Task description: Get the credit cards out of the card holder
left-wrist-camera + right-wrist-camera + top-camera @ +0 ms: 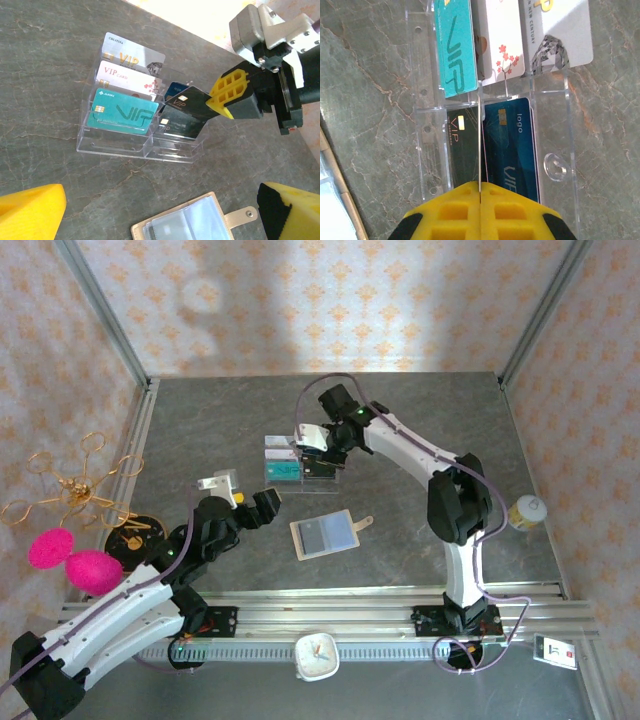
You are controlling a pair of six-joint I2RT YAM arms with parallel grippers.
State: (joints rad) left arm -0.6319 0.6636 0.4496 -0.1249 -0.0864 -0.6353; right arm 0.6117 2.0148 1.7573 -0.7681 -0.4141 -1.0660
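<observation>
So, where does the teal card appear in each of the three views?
Top view: teal card just left of centre, farther back than the wallet.
Left wrist: left of centre, in the front left slot of the clear tray.
Right wrist: at the top, left of centre.
Shared landmark: the clear tray.

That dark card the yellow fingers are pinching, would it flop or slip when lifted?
Probably stiff: the dark card juts straight from the right fingers without sagging. Likely light, being very thin edge-on. Its smooth-looking face might slip in a loose pinch.
</observation>
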